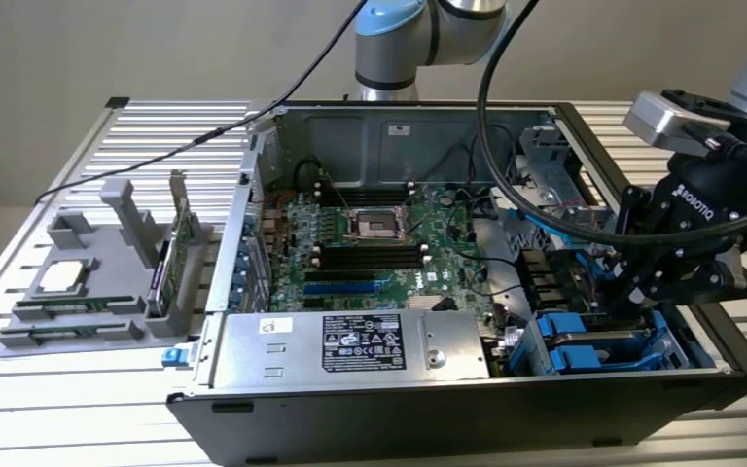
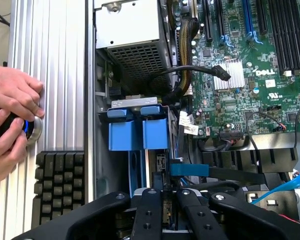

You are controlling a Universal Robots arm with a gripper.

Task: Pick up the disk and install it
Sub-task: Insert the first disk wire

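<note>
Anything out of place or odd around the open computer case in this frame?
In the wrist view, a person's hands rest on a round blue-lit knob beside a black keyboard just outside the open grey metal computer case, close to the black pincer. Inside the case nothing looks spilled or damaged.

Arms: two, one light blue and silver at the exterior view's top centre, the other silver, reaching in from the upper right, wrist angled downward. End effector (image 1: 653, 292): black, pointing down, fingers (image 2: 149, 212) drawn close together. Person's hands (image 2: 12, 122): two, cupped together, fingers curled.
</note>
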